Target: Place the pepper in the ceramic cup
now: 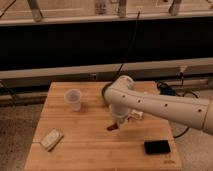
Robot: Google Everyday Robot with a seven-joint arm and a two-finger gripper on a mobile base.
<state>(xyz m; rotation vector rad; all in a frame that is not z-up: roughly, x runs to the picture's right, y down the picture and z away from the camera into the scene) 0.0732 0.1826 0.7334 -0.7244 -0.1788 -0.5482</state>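
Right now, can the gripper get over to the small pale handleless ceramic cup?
Probably yes. The gripper, shut on the slender dark red pepper, hangs mid-table; only bare wooden tabletop lies between it and the cup.
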